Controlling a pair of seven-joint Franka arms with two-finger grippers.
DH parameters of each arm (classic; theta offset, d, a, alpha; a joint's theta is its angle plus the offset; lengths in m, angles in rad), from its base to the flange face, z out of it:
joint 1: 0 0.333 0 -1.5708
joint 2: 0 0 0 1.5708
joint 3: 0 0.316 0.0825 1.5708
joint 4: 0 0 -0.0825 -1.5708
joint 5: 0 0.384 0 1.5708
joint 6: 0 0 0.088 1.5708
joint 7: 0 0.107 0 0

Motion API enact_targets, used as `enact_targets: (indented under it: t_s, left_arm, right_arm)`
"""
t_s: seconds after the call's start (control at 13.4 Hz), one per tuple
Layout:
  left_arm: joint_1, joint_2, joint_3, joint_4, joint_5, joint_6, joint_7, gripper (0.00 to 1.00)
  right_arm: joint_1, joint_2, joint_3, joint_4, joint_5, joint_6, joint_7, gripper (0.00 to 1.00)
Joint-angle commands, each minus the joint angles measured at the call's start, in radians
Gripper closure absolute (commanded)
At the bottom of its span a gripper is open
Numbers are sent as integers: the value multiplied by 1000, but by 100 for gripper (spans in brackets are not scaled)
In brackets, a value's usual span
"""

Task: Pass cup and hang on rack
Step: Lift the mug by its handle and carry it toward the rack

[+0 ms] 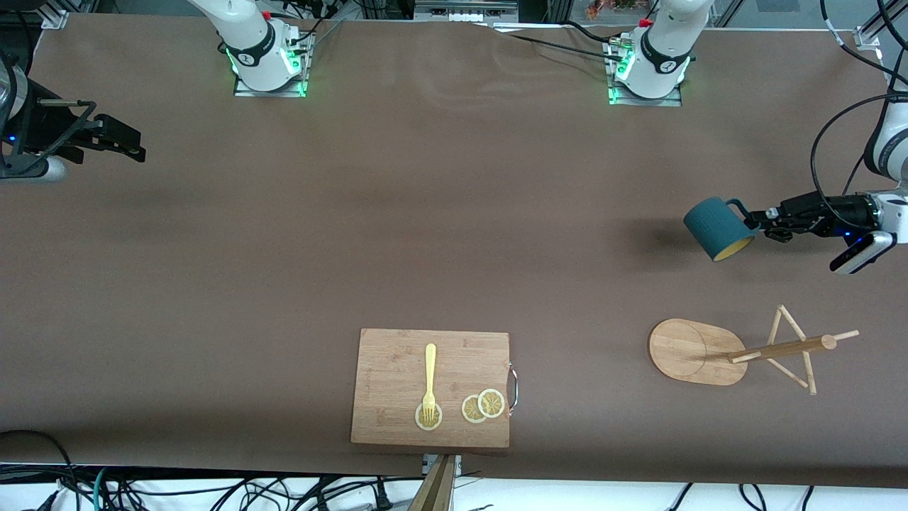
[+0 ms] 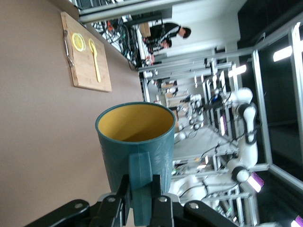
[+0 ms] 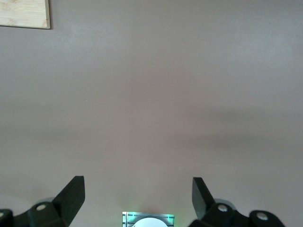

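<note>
The dark teal cup (image 1: 716,227) with its mustard-yellow inside hangs in the air over bare table at the left arm's end, tipped on its side. My left gripper (image 1: 755,221) is shut on its loop handle. In the left wrist view the cup (image 2: 135,137) fills the middle, and the left gripper (image 2: 140,189) pinches the handle between both fingers (image 2: 124,187). The wooden rack (image 1: 691,351) stands nearer the front camera than the cup, its pole and pegs (image 1: 787,349) bare. My right gripper (image 1: 135,145) waits open over bare table at the right arm's end, its own view showing the right gripper (image 3: 137,191) with nothing between the fingers.
A wooden cutting board (image 1: 397,362) lies near the table's front edge with a yellow fork (image 1: 429,380) and lemon slices (image 1: 483,406) on it. The board (image 2: 87,71) also shows in the left wrist view, and its corner (image 3: 23,13) in the right wrist view.
</note>
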Motion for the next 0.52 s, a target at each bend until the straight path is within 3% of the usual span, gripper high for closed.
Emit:
enact_targets:
  t_s: [0.0, 0.22, 0.45]
  left_arm:
    - [9, 43, -15, 118, -76, -27, -220, 99]
    - [9, 130, -14, 250, -107, -27, -374, 99]
    - [9, 177, -14, 284, -112, -21, -491, 99]
  right_arm:
    - [1, 0, 3, 18, -5, -11, 0, 0]
    - [1, 0, 2, 18, -5, -14, 0, 0]
    - [1, 0, 2, 18, -5, -16, 5, 0]
